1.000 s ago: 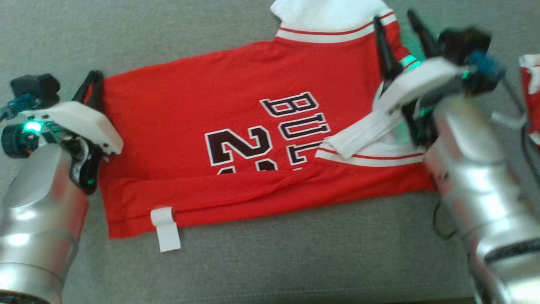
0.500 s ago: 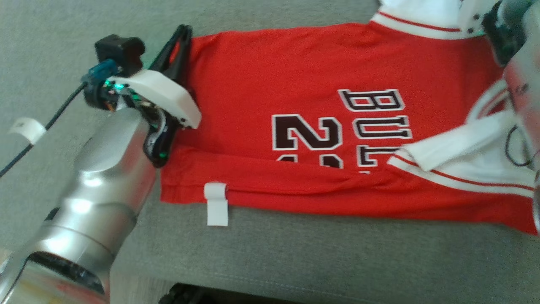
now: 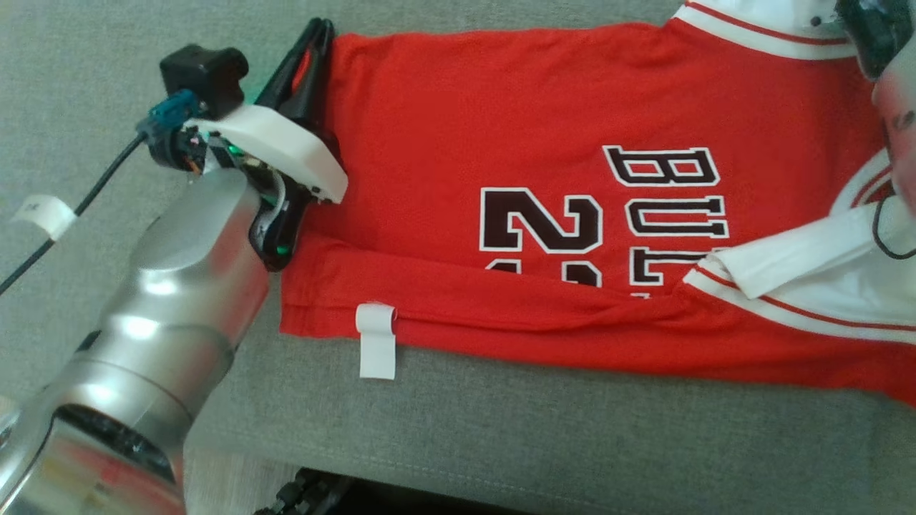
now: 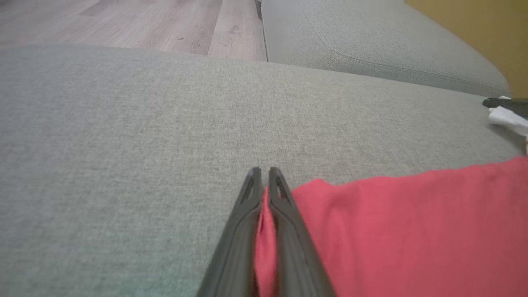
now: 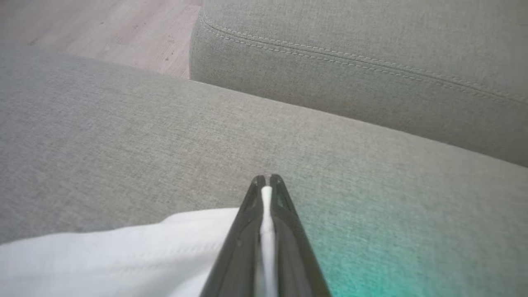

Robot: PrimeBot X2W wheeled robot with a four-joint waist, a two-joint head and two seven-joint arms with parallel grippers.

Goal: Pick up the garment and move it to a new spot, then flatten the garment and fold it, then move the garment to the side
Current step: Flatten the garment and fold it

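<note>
The garment (image 3: 501, 129), a red jersey with black "BULLS" lettering and a number, lies spread on the grey sofa cushion (image 3: 572, 443), its near long edge folded over. A small white hem tag (image 3: 376, 349) hangs off the near edge. My left gripper (image 3: 320, 30) is shut on the garment's hem corner; in the left wrist view red cloth (image 4: 412, 231) is pinched between its fingers (image 4: 284, 214). My right gripper (image 5: 267, 179) is shut on the white sleeve (image 5: 123, 255), with white cloth squeezed between its fingers. In the head view the right arm (image 3: 891, 86) sits at the far right edge.
A dark cable (image 3: 64, 222) with a white label runs across the cushion left of my left arm. The sofa's front edge (image 3: 429, 479) runs along the bottom of the head view. A second cushion (image 5: 371, 62) and wood floor (image 4: 123, 20) lie beyond.
The head camera has swung left, shifting the whole picture right. My right gripper, open a second ago over the sleeve, has shut on the white sleeve. The left gripper keeps its grip on the hem.
</note>
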